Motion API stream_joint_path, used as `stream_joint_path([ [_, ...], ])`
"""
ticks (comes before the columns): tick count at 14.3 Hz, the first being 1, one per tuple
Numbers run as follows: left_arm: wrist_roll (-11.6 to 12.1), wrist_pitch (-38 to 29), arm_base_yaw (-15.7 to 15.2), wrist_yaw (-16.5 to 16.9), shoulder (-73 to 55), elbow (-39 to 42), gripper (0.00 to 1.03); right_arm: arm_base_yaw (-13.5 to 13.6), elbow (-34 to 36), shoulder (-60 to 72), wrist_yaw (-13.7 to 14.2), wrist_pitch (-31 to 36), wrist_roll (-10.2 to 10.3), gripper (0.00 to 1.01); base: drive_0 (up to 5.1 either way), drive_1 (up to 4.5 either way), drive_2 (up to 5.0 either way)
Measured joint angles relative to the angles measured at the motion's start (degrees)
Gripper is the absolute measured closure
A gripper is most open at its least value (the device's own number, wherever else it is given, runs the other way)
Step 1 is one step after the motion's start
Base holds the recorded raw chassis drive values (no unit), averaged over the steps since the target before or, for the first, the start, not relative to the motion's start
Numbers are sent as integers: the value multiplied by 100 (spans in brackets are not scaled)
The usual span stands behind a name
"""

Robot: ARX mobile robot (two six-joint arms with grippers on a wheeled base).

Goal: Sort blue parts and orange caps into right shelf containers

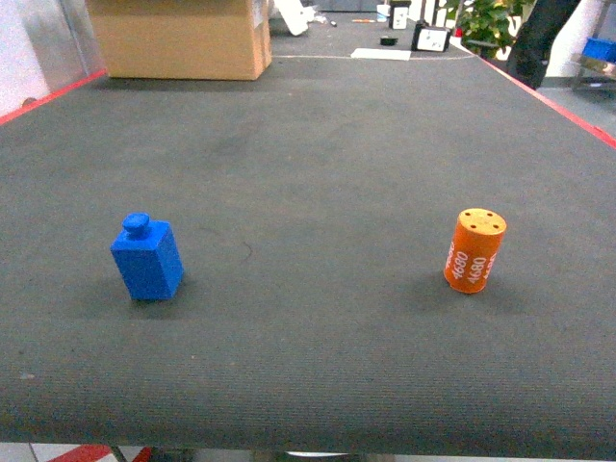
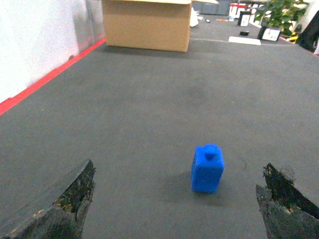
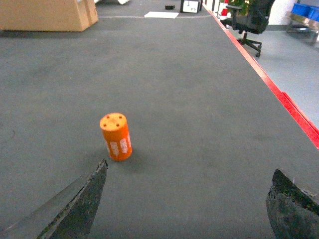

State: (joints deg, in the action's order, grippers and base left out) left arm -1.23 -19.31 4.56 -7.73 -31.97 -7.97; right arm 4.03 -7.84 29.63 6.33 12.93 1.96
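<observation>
A blue part [image 1: 146, 257], a small block with a knob on top, stands on the left of the dark mat. An orange cap [image 1: 474, 250], a cylinder with white numbers, stands on the right. In the left wrist view my left gripper [image 2: 179, 164] is open, and the blue part [image 2: 207, 168] stands just ahead, right of the middle of the gap. My right gripper [image 3: 190, 167] is open too, with the orange cap [image 3: 115, 136] just ahead of its left fingertip [image 3: 94, 186]. Neither gripper shows in the head view. Bright-blue containers [image 3: 305, 10] sit far off to the right.
The table [image 1: 318, 144] is covered with a dark ribbed mat edged by red lines [image 1: 563, 104]. A large cardboard box [image 1: 181, 37] stands at the back left. An office chair [image 3: 248, 22] and a plant [image 1: 489, 19] are beyond the right edge.
</observation>
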Motion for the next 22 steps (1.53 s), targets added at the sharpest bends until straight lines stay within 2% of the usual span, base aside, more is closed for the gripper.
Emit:
stream_joint_path([
  [1, 15, -802, 20, 205, -1073, -413, 5, 11, -289, 1062, -136, 863, 20, 3, 0, 0, 0],
  [5, 20, -1626, 22, 498, -2662, -1045, 5, 170, -817, 2660, -188, 1871, 13, 3, 0, 0, 0],
  [6, 22, -1799, -35, 568, -3482, -1353, 5, 245, -1102, 3388, -251, 2157, 17, 3, 0, 0, 0],
  [7, 31, -1746, -122, 713, -4800, -1956, 5, 328, -1749, 4697, -323, 2356, 17, 3, 0, 0, 0],
  [8, 144, -1871, 39, 782, -5875, -2457, 5, 446, -2450, 5890, -354, 2514, 17, 3, 0, 0, 0],
  [15, 13, -2905, 433, 483, -7545, -2769, 5, 575, -2909, 7093, -358, 2999, 48, 3, 0, 0, 0],
  [22, -48, -3344, 382, 352, -8424, -3281, 5, 592, -3307, 7444, -361, 2942, 114, 3, 0, 0, 0],
])
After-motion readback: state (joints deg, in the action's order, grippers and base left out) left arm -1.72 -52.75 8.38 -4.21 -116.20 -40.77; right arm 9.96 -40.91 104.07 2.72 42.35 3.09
